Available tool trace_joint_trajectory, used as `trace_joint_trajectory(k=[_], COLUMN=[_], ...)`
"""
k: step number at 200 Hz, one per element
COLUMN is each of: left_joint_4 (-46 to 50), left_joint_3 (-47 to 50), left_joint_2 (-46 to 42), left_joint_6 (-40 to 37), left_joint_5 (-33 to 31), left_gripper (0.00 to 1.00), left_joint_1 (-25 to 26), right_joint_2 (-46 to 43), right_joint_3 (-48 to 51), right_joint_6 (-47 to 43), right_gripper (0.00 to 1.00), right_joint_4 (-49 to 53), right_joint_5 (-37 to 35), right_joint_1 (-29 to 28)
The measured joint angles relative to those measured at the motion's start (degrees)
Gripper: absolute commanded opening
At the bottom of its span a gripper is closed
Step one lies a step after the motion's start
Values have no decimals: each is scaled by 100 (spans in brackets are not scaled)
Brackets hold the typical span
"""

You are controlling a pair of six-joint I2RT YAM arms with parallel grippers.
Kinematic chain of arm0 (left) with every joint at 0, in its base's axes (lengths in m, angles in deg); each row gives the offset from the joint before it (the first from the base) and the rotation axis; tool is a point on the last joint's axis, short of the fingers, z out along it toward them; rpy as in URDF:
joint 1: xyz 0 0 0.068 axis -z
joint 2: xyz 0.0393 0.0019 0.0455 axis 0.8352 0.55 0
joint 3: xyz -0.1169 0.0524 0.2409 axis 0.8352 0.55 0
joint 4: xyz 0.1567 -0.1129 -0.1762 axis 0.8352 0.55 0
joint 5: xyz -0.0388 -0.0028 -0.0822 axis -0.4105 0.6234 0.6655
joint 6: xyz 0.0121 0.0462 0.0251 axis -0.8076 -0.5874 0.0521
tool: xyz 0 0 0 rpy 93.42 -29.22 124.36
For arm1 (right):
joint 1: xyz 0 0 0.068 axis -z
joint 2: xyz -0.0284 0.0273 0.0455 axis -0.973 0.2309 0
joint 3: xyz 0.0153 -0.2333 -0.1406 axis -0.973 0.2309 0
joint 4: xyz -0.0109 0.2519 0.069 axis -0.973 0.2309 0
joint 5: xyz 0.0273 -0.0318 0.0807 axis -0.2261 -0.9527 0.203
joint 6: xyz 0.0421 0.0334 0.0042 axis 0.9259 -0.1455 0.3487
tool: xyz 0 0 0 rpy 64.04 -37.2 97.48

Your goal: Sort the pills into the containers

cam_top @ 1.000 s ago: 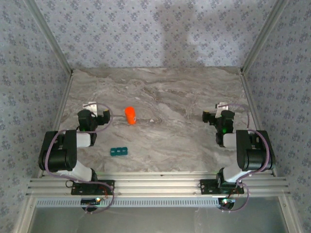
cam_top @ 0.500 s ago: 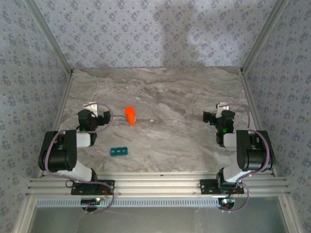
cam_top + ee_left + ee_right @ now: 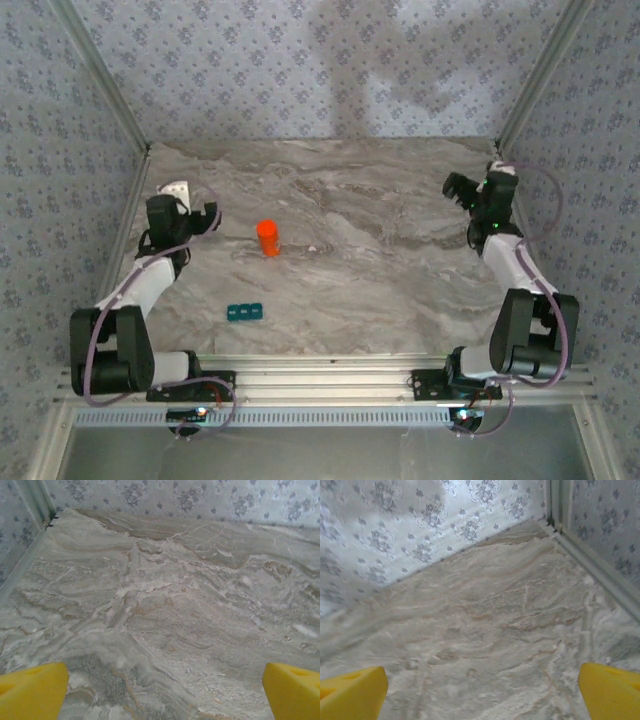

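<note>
— Looking down from above, where are the containers (image 3: 244, 312)?

— Lying flat on the marble counter (image 3: 380, 280), towards its near edge and left of the middle. It is a small teal strip with nothing touching it. Whether its lids are up or down is too small to tell.

— And the orange bottle (image 3: 267, 237)?

— Standing upright farther back on the counter, slightly to the right of the containers and well apart from them.

— What about the left pincer (image 3: 188, 203)?

— It is by the left side of the counter, left of the orange bottle and clear of it. In its wrist view, its yellow fingers (image 3: 31, 692) sit at the two bottom corners, spread wide. Only bare marble lies between them, so it has hold of nothing.

— And the right pincer (image 3: 478, 182)?

— It is near the far right corner of the counter, well apart from both the orange bottle and the containers. Its own fingertips (image 3: 610, 692) are spread just as wide over bare marble, gripping nothing. Ahead of them the patterned wall (image 3: 395, 535) meets the counter.
</note>
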State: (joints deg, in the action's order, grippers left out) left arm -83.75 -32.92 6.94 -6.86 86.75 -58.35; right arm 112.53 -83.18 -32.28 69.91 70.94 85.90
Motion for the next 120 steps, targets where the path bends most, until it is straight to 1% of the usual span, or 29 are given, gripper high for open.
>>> trace_joint_trajectory(k=[20,33,45,68,78,120], left_joint_4=[857,1394,1895,2730,3036,3823], left_joint_3=[-350,-560,-704,-734,-728,-433], left_joint_2=[-374,-573,-758,-1134,-1283,-2124], left_joint_6=[363,592,802,1104,1209,1499], left_joint_5=[-136,-243,-343,-468,-511,-647], left_gripper=[99,99,99,99,99,99], left_joint_1=[0,0,0,0,0,0], right_joint_2=[446,715,938,1093,1093,1093], right_joint_3=[-658,-927,-1143,-1266,-1270,-1272], right_joint_6=[380,422,404,256,195,-96], right_gripper=[100,100,100,97,93,90], right_joint_4=[378,619,944,1462,1652,2308], right_joint_5=[669,1034,1281,1569,1604,1567], right_joint_1=[101,-59,-341,-1115,-1493,-3488])
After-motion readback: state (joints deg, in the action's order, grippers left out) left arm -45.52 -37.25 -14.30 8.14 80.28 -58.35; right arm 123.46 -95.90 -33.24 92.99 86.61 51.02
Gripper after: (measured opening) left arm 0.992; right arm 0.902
